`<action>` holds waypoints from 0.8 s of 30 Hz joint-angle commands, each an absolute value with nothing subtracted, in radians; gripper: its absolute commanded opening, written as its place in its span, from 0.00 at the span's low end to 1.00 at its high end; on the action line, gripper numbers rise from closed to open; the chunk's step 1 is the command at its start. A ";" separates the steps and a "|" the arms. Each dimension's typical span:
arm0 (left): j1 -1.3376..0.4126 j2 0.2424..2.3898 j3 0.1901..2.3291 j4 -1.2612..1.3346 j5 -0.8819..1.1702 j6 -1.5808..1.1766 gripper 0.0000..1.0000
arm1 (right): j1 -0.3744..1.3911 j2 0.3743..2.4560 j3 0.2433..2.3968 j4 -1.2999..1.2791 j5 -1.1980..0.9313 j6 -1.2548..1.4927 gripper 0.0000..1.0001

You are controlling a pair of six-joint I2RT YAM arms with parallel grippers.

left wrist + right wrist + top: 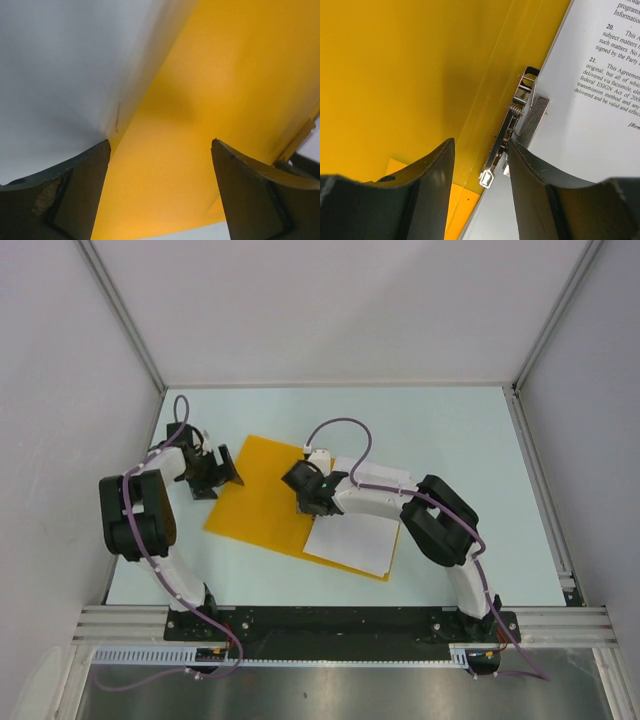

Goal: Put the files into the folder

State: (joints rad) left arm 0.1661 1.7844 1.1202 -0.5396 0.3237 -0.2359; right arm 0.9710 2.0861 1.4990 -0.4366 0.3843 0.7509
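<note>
The orange-yellow folder (262,502) lies open and flat on the table. The white printed files (352,540) lie on its right half, partly under my right arm. My left gripper (222,472) is open at the folder's left edge. In the left wrist view one finger is over the table, the other over the folder (220,90), and the left gripper (160,145) holds nothing. My right gripper (312,498) is open over the spine. In the right wrist view the right gripper (480,142) straddles the end of a metal spring clip (512,130) between the folder (395,65) and a text sheet (600,100).
The pale table (440,430) is walled by white panels at left, back and right. An aluminium rail (340,625) runs along the near edge with both arm bases on it. Purple cables loop above each arm.
</note>
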 commanded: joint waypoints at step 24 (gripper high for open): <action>-0.214 1.224 0.951 -0.158 0.698 -0.759 0.86 | 0.590 1.519 1.309 -0.485 0.177 0.560 0.98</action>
State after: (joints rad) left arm -0.1020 1.2114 0.8803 -0.2882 0.6922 -0.6182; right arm 0.7490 1.7481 1.3651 -0.4057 0.1764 0.5503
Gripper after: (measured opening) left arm 0.823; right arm 0.965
